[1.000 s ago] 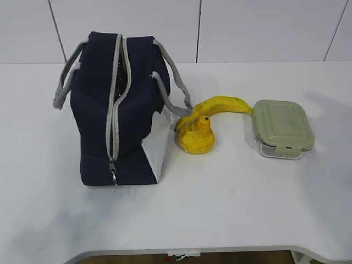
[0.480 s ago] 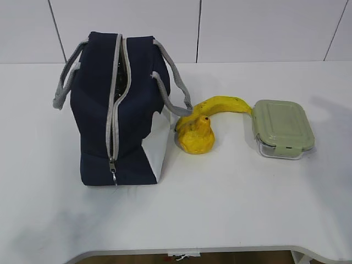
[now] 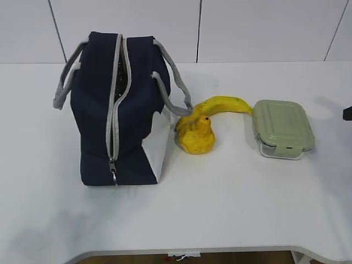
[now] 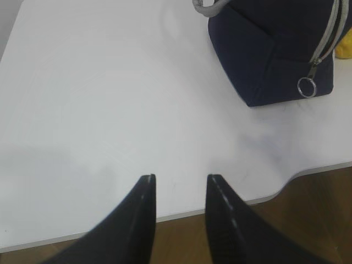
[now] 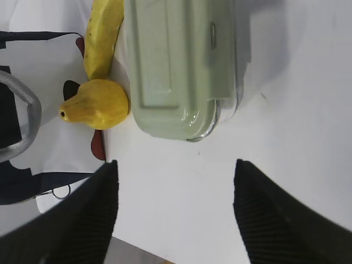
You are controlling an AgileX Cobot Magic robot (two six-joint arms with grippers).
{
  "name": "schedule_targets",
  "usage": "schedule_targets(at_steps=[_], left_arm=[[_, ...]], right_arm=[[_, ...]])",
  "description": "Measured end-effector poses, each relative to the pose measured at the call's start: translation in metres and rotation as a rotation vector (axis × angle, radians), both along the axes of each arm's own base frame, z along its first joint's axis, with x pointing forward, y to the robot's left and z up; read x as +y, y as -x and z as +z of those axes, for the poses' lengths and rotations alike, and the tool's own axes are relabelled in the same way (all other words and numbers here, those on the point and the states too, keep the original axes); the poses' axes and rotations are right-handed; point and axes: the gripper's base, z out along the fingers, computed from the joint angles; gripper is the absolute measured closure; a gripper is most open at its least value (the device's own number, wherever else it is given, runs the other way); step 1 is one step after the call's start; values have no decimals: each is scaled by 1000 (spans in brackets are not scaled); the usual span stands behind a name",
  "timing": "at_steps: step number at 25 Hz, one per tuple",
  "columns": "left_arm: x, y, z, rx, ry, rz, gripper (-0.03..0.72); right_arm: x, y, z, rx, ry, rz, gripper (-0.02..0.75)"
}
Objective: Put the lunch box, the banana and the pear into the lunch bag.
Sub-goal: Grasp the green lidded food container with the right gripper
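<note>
The navy lunch bag (image 3: 118, 110) stands at the left with its grey zipper partly open; it also shows in the left wrist view (image 4: 275, 49). The pear (image 3: 195, 135) lies right of the bag, touching the banana (image 3: 223, 104). The lunch box (image 3: 282, 128) with the sage-green lid sits to the right. In the right wrist view the lunch box (image 5: 179, 60), pear (image 5: 96, 104) and banana (image 5: 104, 33) lie ahead of my open, empty right gripper (image 5: 176, 181). My left gripper (image 4: 180, 184) is open and empty over the table's front edge, away from the bag.
The white table (image 3: 220, 198) carries everything; its front edge (image 4: 264, 195) curves near the left gripper. A white panelled wall (image 3: 247, 27) stands behind. A dark piece of the right arm (image 3: 347, 113) shows at the exterior view's right edge.
A dark piece of the right arm has come into the exterior view at the right edge, and its shadow has grown near the lunch box. Bag, fruit and box have not moved.
</note>
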Motion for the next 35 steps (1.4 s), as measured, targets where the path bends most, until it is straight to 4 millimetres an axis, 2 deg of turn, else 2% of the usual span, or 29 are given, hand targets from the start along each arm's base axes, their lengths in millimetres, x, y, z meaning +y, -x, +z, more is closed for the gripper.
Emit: schedule_targets(at_steps=[8,14,26,35], left_arm=[[0,0,0,0,0,0,449],[0,0,0,0,0,0,449],[0,0,0,0,0,0,449],[0,0,0,0,0,0,449]], right_arm=[[-14,-27,-39,-17,-55,10,206],[-26,-47,-48,-37,-62,-11,206],[-9,-80,-61,-55,-69,58,205],[14,-91,-72,-40,-83,119,205]])
